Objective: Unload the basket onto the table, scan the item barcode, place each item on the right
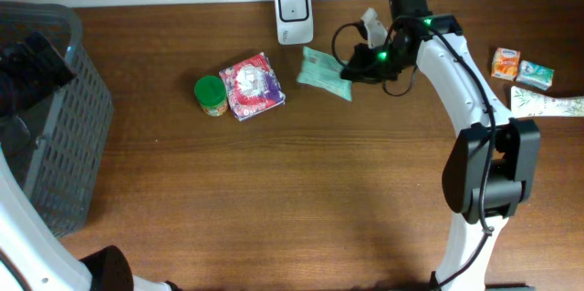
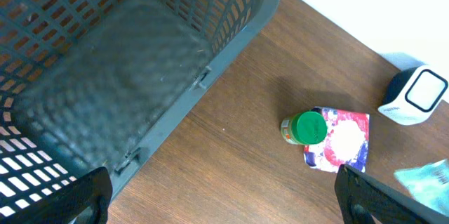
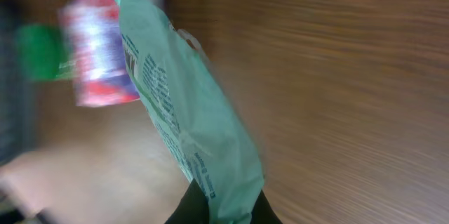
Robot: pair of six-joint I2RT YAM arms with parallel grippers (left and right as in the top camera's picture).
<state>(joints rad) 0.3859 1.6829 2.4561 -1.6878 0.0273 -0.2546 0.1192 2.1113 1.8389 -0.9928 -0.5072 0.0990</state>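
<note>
Right tool [image 3: 219, 208] is pinching a crinkly mint-green plastic packet [image 3: 189, 126] at 5 o'clock from the boxy white scanner [image 1: 294, 15]; left tool [image 2: 221, 182] is hanging released.

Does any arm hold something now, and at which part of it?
The right fingers pinch the green packet by the edge at one end. The left fingers are open and hold nothing.

Right wrist view: the red packet [image 3: 98, 48] and green-lidded jar [image 3: 41, 52] at upper left are blurred; print on the green pouch [image 3: 193, 129] is unreadable. Overhead view: the basket [image 1: 87, 109] is cut off at the left edge.
</note>
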